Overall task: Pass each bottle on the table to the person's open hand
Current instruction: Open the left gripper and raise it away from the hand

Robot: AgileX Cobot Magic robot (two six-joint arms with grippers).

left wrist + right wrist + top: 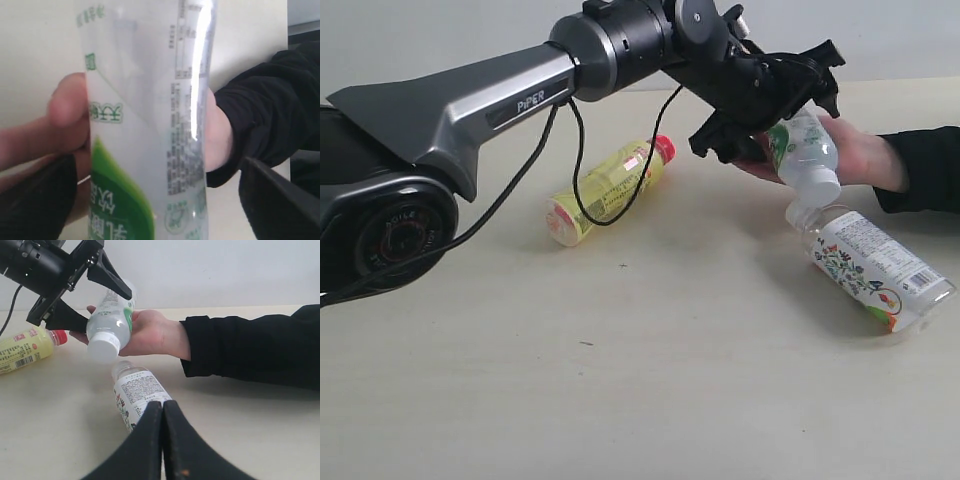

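Observation:
The clear bottle with white cap and green-white label (807,152) (145,100) (111,319) lies in the person's open hand (868,160) (156,333), thumb against its side. My left gripper (772,103) (160,170) (106,310) is open, one finger on each side of that bottle with a gap between each finger and it. The yellow-labelled bottle with red cap (610,188) (21,348) lies on the table (620,390). The wide bottle with floral label (872,266) (134,392) lies just below the hand. My right gripper (163,403) is shut and empty near the floral bottle. The red-labelled clear bottle is out of view.
The person's black sleeve (925,168) (250,347) reaches in from the right edge. My left arm (470,110) stretches across the upper left, its cable (578,160) hanging over the yellow bottle.

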